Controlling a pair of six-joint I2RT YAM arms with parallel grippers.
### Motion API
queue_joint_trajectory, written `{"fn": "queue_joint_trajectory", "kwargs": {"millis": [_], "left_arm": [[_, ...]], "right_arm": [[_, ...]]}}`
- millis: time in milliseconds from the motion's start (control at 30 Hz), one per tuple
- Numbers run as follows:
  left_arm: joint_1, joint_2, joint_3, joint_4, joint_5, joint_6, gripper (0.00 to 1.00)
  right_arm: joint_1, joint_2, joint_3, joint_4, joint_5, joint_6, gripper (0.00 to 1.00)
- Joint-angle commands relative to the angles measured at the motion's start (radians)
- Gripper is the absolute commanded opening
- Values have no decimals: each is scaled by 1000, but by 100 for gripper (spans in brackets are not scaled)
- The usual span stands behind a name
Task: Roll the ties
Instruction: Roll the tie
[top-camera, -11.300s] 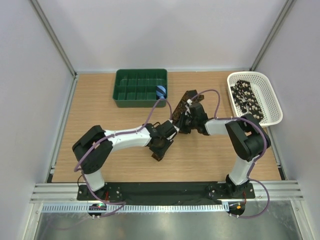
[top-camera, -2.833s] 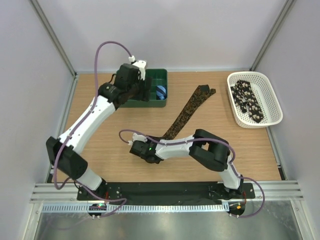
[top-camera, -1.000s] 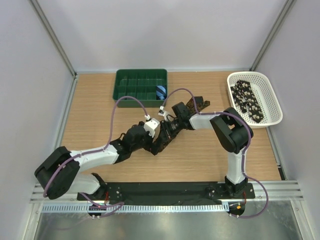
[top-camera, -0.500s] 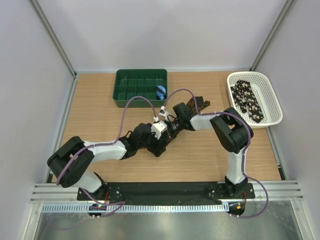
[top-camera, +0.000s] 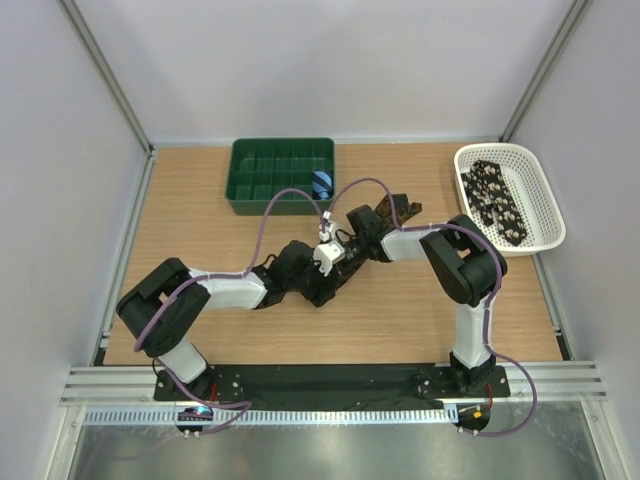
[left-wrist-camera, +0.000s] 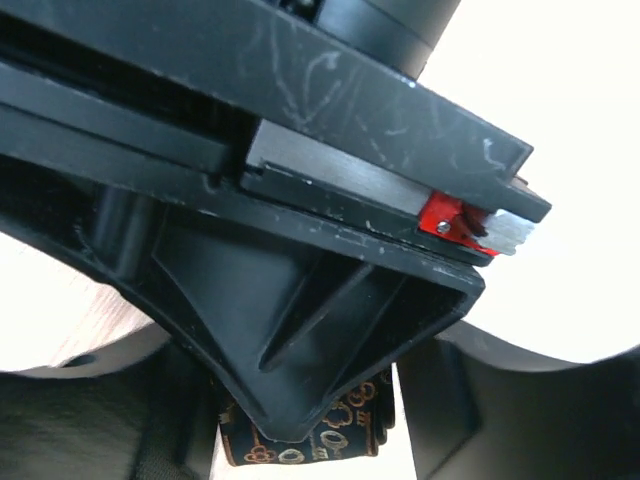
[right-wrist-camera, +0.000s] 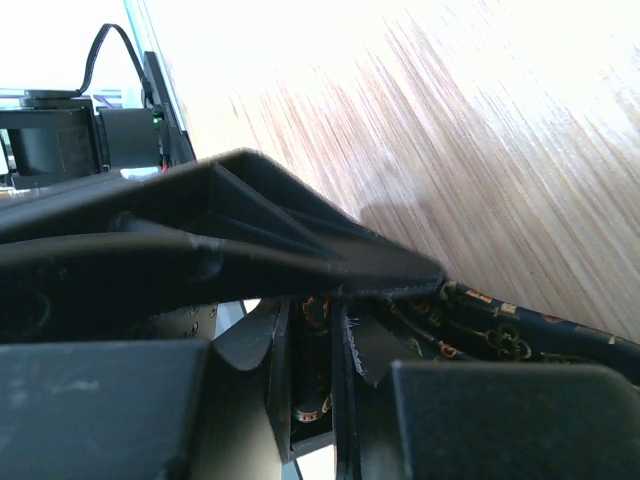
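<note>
A dark brown tie (top-camera: 403, 208) with tan-orange marks lies diagonally mid-table, its lower end wound into a small roll (left-wrist-camera: 320, 435). My right gripper (top-camera: 338, 256) reaches in from the right and is shut on the roll, with patterned fabric pinched in the narrow slot between its fingers (right-wrist-camera: 312, 390). My left gripper (top-camera: 324, 280) comes in from the left and is open, its fingers (left-wrist-camera: 520, 410) standing on either side of the roll with a pale gap on the right. A second tie (top-camera: 497, 200), black with pale spots, lies in the white basket (top-camera: 545, 200).
A green compartment tray (top-camera: 270, 175) stands at the back of the table, with a small blue striped roll (top-camera: 321, 183) in its right-hand compartment. The white basket sits at the back right. Both arms cross over the middle of the table.
My left arm has slid right, up to the roll, and its jaws have opened wider around it. The right gripper has kept its hold but has moved.
</note>
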Motion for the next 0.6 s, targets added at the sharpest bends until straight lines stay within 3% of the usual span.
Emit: {"fn": "queue_joint_trajectory", "kwargs": {"millis": [0,167,333,367,400,567], "left_arm": [[-5,17,-1,-1,39,24,61],[-5,41,21,-53,22,47,40],[-10,46,22,-50,34,50,37],[-11,48,22,-52,36,50,36],[-14,49,22,-58,36,50,36],[-25,72,37,-85,25,50,30]], "right_arm": [[-8,0,-17,52,2,24,6],[-8,-36,-44,63,44,55,10],[-11,-40,-66,83,47,78,11],[-9,-40,-70,89,51,83,15],[-11,-41,-79,106,52,90,26],[-23,-73,-93,112,74,103,40]]}}
